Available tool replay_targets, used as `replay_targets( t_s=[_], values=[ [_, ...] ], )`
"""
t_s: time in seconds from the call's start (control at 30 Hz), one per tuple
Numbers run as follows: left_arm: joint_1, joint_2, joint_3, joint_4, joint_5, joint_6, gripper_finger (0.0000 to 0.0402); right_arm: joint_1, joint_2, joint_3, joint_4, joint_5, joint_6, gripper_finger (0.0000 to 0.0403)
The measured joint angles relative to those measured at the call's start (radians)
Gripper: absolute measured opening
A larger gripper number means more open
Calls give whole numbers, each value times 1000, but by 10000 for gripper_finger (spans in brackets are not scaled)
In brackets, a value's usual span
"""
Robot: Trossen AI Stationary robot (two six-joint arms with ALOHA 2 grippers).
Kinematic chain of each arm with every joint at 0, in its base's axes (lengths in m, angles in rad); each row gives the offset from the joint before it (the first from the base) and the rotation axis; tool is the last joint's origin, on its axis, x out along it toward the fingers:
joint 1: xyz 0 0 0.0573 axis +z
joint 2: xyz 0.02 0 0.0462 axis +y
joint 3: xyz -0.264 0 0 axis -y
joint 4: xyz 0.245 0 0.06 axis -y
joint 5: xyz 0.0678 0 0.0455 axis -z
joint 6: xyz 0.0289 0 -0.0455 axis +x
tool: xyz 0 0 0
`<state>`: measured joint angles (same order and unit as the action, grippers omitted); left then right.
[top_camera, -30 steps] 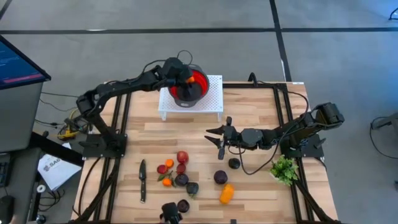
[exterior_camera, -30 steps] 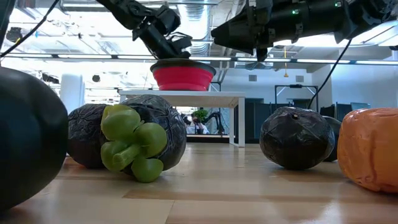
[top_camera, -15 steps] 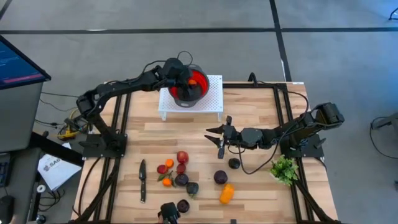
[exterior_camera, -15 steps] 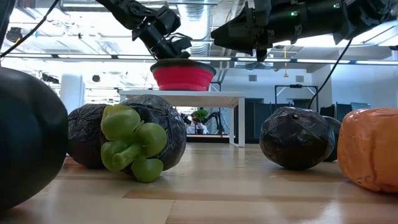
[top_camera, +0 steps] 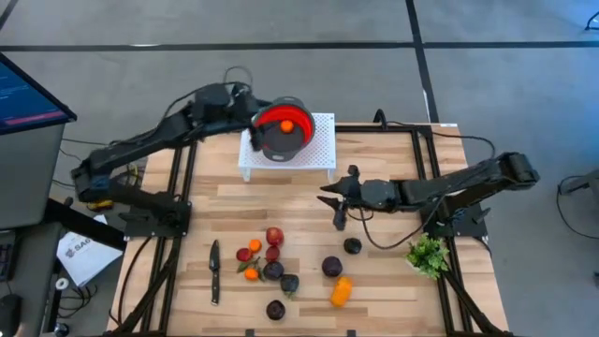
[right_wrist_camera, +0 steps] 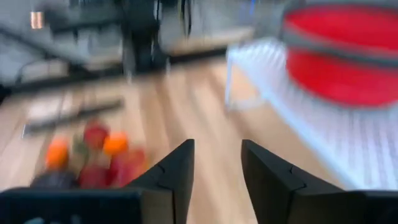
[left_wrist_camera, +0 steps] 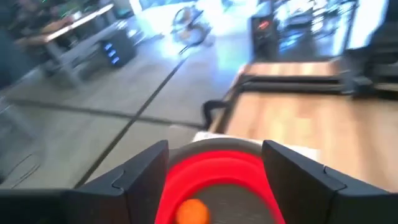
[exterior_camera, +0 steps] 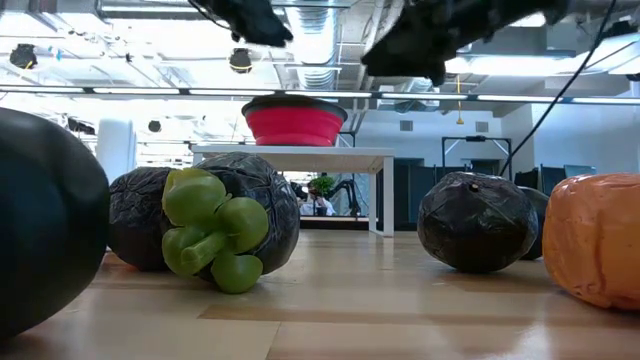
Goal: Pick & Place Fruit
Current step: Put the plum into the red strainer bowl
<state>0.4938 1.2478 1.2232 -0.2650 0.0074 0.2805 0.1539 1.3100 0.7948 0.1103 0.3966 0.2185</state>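
Orange small round fruit (top_camera: 284, 124) lay in the red bowl (top_camera: 298, 122); light, smooth, likely slippery, best gripped across its middle. Left claw (left_wrist_camera: 214, 180) stood apart, empty; right claw (right_wrist_camera: 216, 165) apart, empty.

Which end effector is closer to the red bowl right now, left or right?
Left. The left end effector hangs open right beside the red bowl on the white stand. The right end effector hovers open over bare table, between the stand and the fruit pile.
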Motion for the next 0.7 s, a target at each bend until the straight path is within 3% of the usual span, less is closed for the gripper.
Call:
replay_targets(
  t_s=[0.13,0.23,0.3,0.47,0.7],
  values=[
    [-36,-128,-132,32,94,-8,239,1,-12,103,-363,-220,41,167],
    [-67,-210,-258,94,121,-50,231,16,23,119,-541,-415,53,212],
    [-92,-257,-345,137,123,-84,225,44,49,119,-606,-467,53,243],
    [-147,-349,-522,211,123,-207,214,131,137,115,-678,-418,49,290],
    [-209,-422,-686,231,122,-411,201,203,266,117,-702,-294,195,296]
  ],
)
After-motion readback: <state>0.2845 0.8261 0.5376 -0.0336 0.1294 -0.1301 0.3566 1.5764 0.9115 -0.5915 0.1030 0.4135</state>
